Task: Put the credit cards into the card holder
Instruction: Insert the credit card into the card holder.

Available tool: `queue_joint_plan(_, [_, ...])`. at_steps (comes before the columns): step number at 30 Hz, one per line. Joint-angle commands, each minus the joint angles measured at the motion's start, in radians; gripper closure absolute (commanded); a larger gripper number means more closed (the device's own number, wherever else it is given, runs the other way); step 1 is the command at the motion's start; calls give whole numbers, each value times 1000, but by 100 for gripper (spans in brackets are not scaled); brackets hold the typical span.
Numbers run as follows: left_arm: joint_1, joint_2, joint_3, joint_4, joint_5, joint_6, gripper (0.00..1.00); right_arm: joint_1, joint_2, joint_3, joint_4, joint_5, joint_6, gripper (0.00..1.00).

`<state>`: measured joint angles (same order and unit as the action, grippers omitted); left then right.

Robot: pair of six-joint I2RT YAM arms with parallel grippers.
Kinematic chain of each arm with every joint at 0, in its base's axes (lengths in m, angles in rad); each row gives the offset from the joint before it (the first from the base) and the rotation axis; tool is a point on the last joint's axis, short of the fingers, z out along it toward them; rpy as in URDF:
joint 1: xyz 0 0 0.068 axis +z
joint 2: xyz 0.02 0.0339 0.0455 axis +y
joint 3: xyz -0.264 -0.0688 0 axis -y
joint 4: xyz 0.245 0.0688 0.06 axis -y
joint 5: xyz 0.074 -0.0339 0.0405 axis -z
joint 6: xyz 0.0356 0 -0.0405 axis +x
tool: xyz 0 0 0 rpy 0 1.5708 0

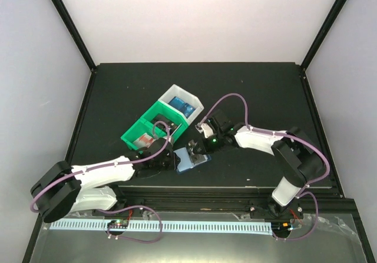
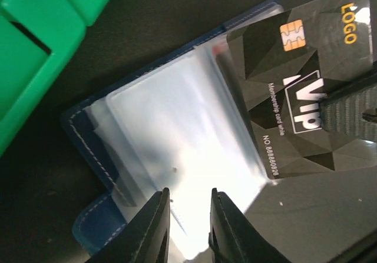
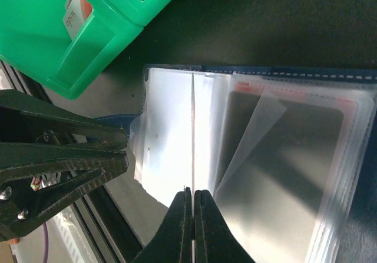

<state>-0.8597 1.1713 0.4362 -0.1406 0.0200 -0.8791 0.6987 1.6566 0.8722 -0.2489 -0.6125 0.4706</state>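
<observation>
The green bin is at my far left with a red-and-white card inside, and it plays no part in the coming move. Just to its right, my left end effector sits at the free edge of a clear sleeve. That sleeve belongs to the card holder, which lies open on the bench between my two arms. The fingers of this end effector stand a narrow gap apart with the bright plastic in that gap. I cannot tell whether they pinch the sleeve or only straddle it.

To the right, my right end effector is pressed together on the black VIP card, gripping it at its right side. Seen from the right wrist, the card is edge-on, a thin line over the left leaf, left of the join with the right-hand sleeves.

The move turns on how this card lies relative to the sleeve. The card is to the right of the sleeve that my left end effector tends, and its lower left corner already overlaps the plastic. Its long axis runs roughly parallel to the sleeve's long sides. I judge it must travel leftward, edge first, into the pocket. I cannot make out where that pocket's mouth opens. My left arm is nearer the sleeve's edge, and my right arm carries the card.
</observation>
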Motion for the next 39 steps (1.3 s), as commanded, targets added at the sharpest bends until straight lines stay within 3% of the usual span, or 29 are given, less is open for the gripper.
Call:
queue_joint_plan(1, [-7, 30, 2, -17, -57, -31, 80, -6, 45, 50, -31, -6, -57, 99])
queue_joint_plan(9, [-9, 70, -3, -48, -62, -49, 84, -7, 103, 51, -38, -1, -49, 99])
queue_joint_plan(15, [-20, 133, 3, -62, -57, -77, 86, -7, 129, 7, 60, -152, 19, 99])
queue_joint_plan(23, [-50, 184, 21, -86, -95, -110, 89, -7, 153, -33, 122, -161, 91, 99])
queue_joint_plan(39, [-58, 158, -12, -71, -93, -130, 88, -5, 161, -186, 435, -139, 253, 97])
